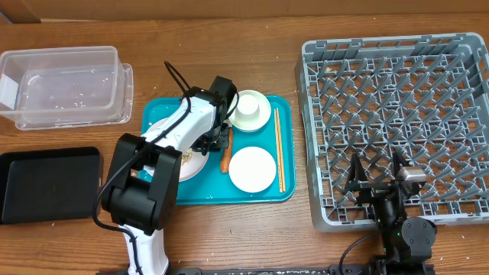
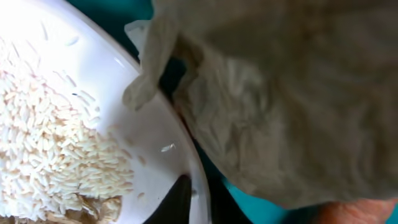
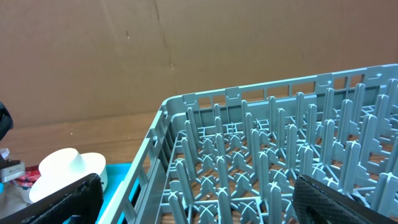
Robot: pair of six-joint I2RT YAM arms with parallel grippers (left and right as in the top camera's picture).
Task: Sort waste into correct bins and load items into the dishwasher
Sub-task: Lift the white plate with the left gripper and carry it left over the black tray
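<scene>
Your left arm (image 1: 183, 126) hides the left fingers, so you cannot tell if they pinch anything. Crumpled, greyish tissue (image 2: 280, 93) fills their camera, blurred, at the rice (image 2: 56, 149) plate's (image 2: 155, 130) rim, in the tray's (image 1: 229, 195) middle. Right fingers (image 3: 336, 202) spread over the rack's (image 3: 249, 143) near side.

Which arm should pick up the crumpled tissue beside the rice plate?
Left. The left tool is over the teal tray, its camera showing the tissue close up beside the plate. The right tool hangs open over the grey rack, off the tray.
</scene>
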